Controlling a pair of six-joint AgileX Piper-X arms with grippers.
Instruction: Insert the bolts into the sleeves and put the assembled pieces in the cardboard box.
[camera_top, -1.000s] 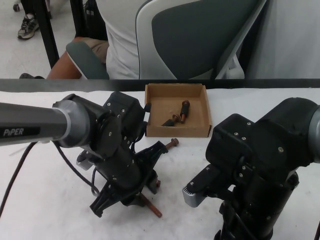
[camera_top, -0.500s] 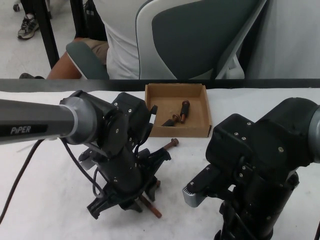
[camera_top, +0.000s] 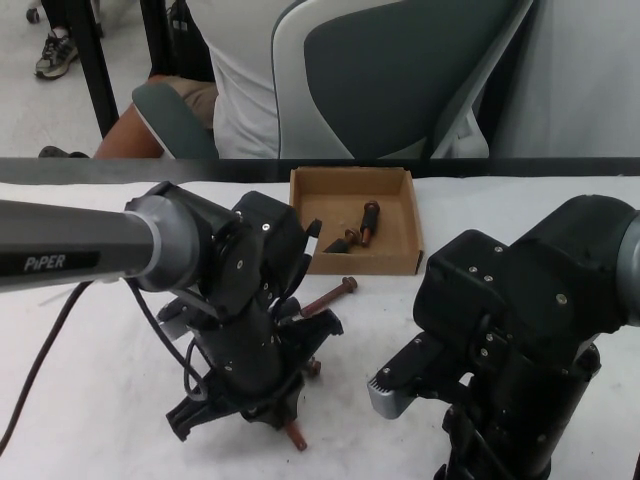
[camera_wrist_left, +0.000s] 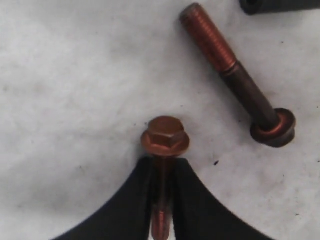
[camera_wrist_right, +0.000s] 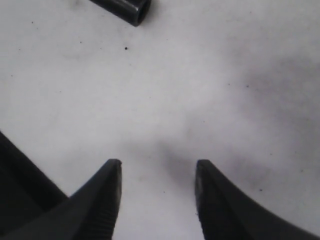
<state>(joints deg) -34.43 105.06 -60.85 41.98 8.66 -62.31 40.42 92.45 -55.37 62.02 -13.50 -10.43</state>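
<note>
From the high view, the cardboard box (camera_top: 309, 262) sits at twelve o'clock on the white bench (camera_top: 90, 360), with two dark assembled pieces (camera_top: 367, 222) lying inside it, near the middle of its front part. A loose bolt (camera_top: 330, 295) lies on the bench just in front of the box, at about six o'clock from it, head pointing toward two o'clock. The left arm (camera_top: 230, 290) stands at seven o'clock from the box, wrist bent down to the bench, and the coppery tip of the gripped bolt (camera_top: 296, 437) pokes out beneath it. The right arm (camera_top: 510, 340) stands at five o'clock, its body hiding what lies below. The left wrist view adds what the arm's body covers from above: the left gripper (camera_wrist_left: 162, 200) is pinched narrow on the gripped bolt's shank, its hexagonal flanged head just past the fingertips, with the loose bolt lying nearby on the bench and the end of a black sleeve (camera_wrist_left: 280, 5) beyond its threaded tip. In the right wrist view the right gripper (camera_wrist_right: 157, 195) hangs over bare bench with fingers parted and holding nothing, and an open-ended sleeve (camera_wrist_right: 122, 9) lies ahead of it; whether it is the same sleeve cannot be told.
</note>
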